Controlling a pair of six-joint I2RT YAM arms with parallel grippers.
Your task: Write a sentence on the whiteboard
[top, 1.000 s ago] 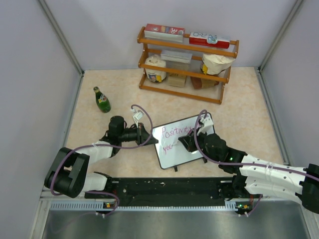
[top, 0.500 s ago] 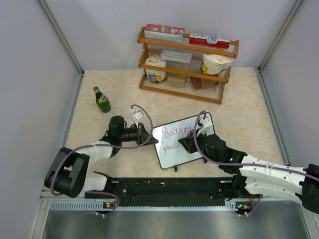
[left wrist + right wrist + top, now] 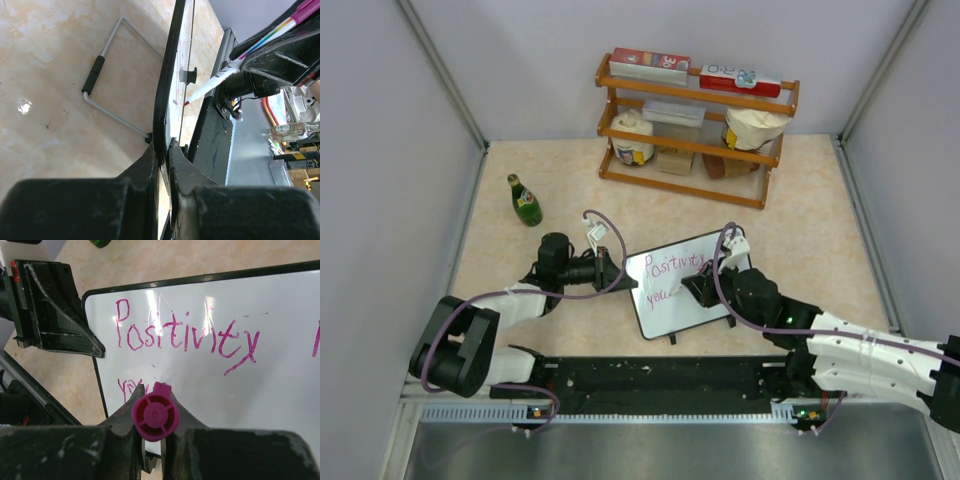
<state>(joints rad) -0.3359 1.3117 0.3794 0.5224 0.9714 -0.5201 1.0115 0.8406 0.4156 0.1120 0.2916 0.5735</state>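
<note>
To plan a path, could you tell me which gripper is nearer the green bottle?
Left. The left gripper clamps the whiteboard's left edge, right of the green bottle; the right gripper holds a marker farther right, over its face.

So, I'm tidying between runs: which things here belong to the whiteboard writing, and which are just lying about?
In use: the whiteboard, the sentence on it, the pink marker, the left pincer clamping the board's edge, the right pincer gripping the marker.
Lying about: the green glass bottle, the wooden rack at the back.
</note>
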